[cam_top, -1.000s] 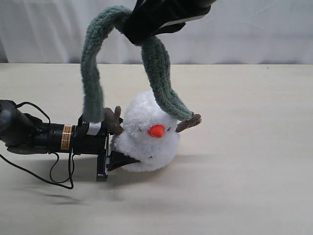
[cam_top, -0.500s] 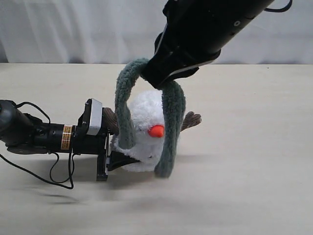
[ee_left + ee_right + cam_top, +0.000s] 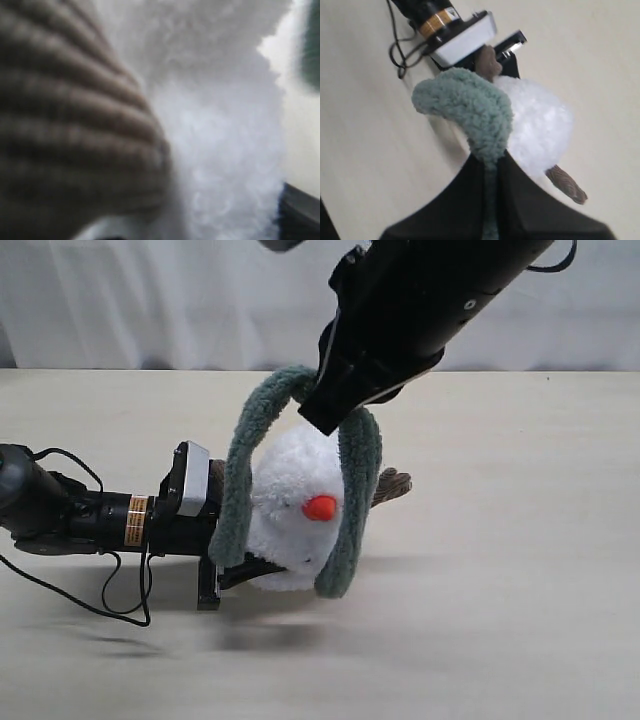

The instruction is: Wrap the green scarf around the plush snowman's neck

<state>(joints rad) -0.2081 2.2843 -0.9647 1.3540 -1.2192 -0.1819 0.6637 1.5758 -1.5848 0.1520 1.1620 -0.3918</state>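
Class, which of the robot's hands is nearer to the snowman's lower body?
Left. The left hand grips the plush snowman at its base; the right hand is above its head, holding the green scarf.

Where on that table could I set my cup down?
Bare table stretches from the plush snowman away from the left arm, plus the front strip. Crowded at the snowman: the right end effector holds the green scarf overhead.
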